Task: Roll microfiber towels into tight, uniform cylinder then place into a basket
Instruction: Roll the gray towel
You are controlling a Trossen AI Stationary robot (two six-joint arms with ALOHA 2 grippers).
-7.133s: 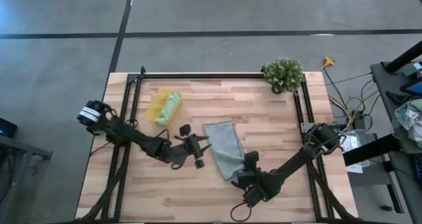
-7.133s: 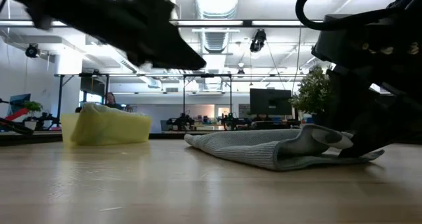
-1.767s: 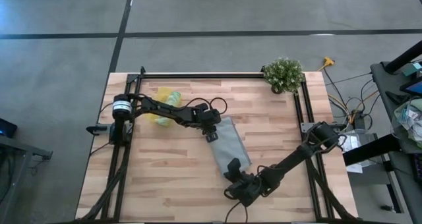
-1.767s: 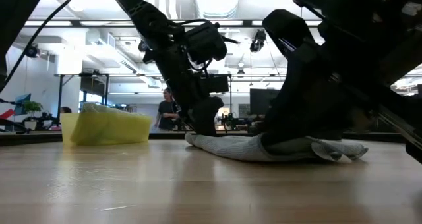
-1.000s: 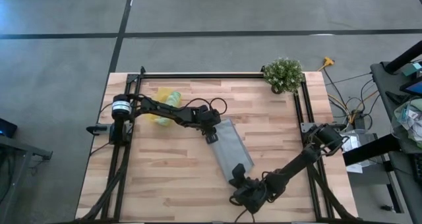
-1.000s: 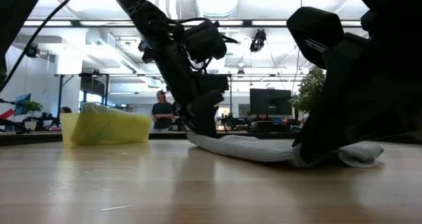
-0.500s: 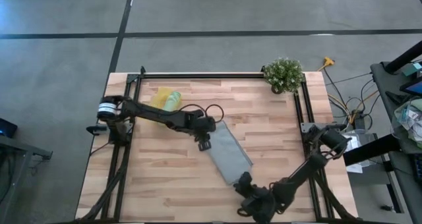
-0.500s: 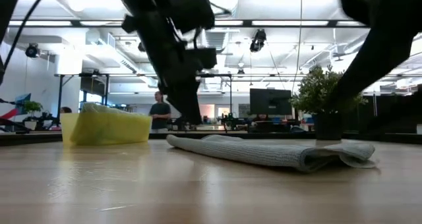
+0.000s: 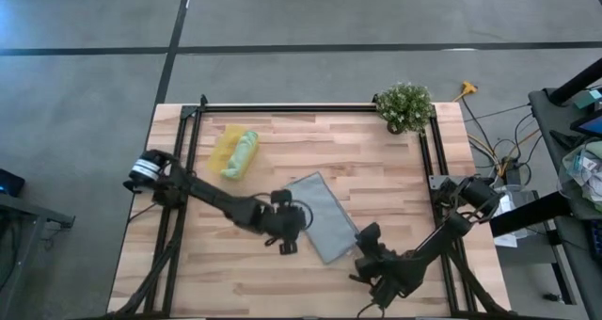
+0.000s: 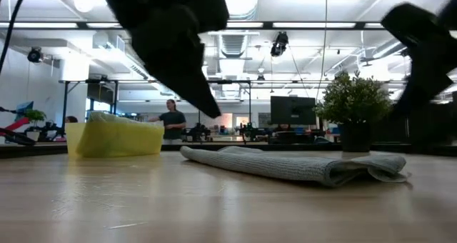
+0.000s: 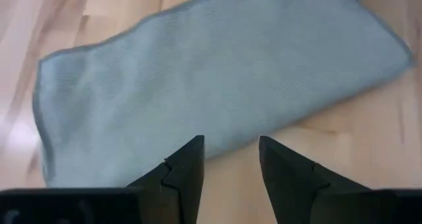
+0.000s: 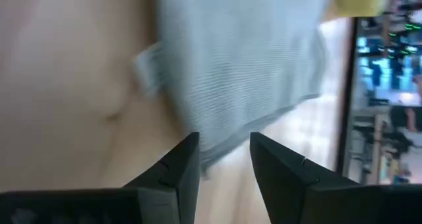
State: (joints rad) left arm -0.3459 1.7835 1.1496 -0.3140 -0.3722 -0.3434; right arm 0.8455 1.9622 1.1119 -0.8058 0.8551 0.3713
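The grey-blue microfiber towel [image 9: 322, 216] lies folded flat on the table's middle, also in the low view [image 10: 300, 166]; a small white tag [image 12: 148, 69] shows at its edge. My left gripper [image 9: 290, 233] hovers open off the towel's left side, fingers [image 11: 188, 165] apart with nothing between them. My right gripper [image 9: 367, 241] stands open just off the towel's near right end, its fingers [image 12: 270, 161] apart and empty. At the far left the yellow basket [image 9: 224, 151] holds a rolled light green towel [image 9: 243, 154].
A potted plant [image 9: 404, 105] stands at the far right corner. Black frame rails [image 9: 310, 107] run along the table's far edge and sides. Bare wood lies between the basket and the towel. A person [image 10: 171, 123] stands in the room beyond.
My right gripper has let go of the towel's near end and drawn back toward the table's near right. My left gripper has left the towel's far end, sinking and swinging toward the near edge along the towel's left side. The towel has settled flat on the table.
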